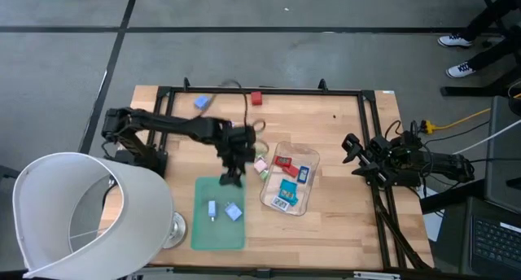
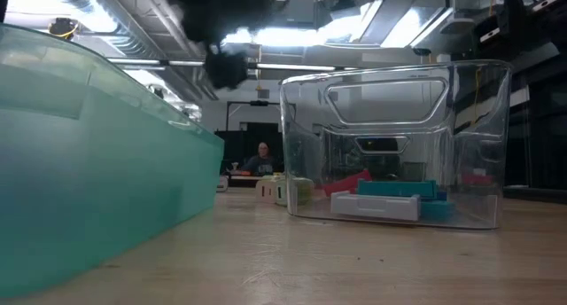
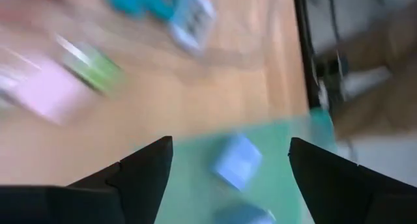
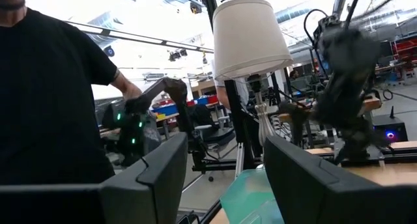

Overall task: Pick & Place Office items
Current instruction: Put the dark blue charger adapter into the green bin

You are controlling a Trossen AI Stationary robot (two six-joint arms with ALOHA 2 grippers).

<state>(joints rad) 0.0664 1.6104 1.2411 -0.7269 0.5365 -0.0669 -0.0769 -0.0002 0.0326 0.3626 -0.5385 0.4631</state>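
Note:
The office items are small blocky pieces. Two light blue ones (image 1: pixel 234 212) lie in the green bin (image 1: pixel 218 231). A pink and a light green one (image 1: pixel 260 164) lie on the wood between bin and tray. Red, blue and teal ones (image 1: pixel 286 188) sit in the clear tray (image 1: pixel 269 200). A blue piece (image 1: pixel 202 102) and a red one (image 1: pixel 256 98) lie at the far edge. My left gripper (image 1: pixel 231 179) hangs open above the bin's far edge; its wrist view shows a blue piece (image 3: pixel 238 160) beyond the open fingers. My right gripper (image 1: pixel 355 158) waits open at the table's right side.
A lamp with a white shade (image 1: pixel 81 215) stands at the near left corner beside the bin. A dark frame (image 1: pixel 269 90) runs along the table's far and right edges. A person in a black shirt (image 4: pixel 45 94) stands beyond the table. Bare wood (image 1: pixel 342 231) lies near the tray.

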